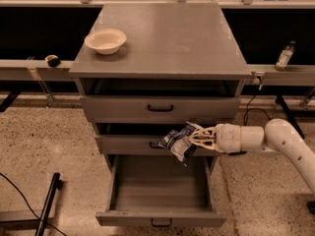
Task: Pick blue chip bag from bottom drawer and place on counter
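Grey counter [167,38] spreads broad and mostly bare. Below it the bottom drawer [160,191] stands pulled out, nothing visible inside. A cream bowl [105,40] sits near the counter's left edge. The blue chip bag [178,141] hangs above the open drawer, under the front edge toward the right corner, pinched in the gripper [194,139]. Lifting seems underway; next, rise clear of that front edge and set down on the open right half.

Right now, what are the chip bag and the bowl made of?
The blue chip bag, held in the gripper above the open bottom drawer, looks like foil: wrinkled, with shiny patches. The cream bowl on the counter seems matte paper or plastic, no shine.
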{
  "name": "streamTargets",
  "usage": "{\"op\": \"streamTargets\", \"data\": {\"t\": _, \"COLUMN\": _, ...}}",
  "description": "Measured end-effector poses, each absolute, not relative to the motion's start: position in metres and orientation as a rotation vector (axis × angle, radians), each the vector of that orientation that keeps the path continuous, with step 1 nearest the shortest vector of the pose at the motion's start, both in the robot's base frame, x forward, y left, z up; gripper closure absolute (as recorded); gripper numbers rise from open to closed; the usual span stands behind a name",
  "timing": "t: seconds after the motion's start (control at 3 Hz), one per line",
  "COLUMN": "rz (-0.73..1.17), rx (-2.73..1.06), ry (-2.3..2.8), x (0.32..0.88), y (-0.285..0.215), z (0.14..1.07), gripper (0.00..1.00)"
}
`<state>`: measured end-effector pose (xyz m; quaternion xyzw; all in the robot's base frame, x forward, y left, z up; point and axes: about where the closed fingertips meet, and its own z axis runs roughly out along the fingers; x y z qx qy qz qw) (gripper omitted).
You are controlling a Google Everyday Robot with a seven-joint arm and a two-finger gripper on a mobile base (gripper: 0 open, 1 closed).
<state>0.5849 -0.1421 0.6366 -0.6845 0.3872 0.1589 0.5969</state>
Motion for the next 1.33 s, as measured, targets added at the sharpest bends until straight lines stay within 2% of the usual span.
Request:
{"op": "streamTargets", "data": {"t": 0.67, "rz": 0.277, "rx": -1.549, "ry": 0.66, "x": 0.56, "y": -0.157, "z": 0.769, "gripper": 1.0}}
{"op": "streamTargets", "data": {"t": 1.33, "rz": 0.175, "rx": -1.587, "ry": 0.571, "x": 0.584, "y": -0.153, "z": 0.868, "gripper": 1.0}}
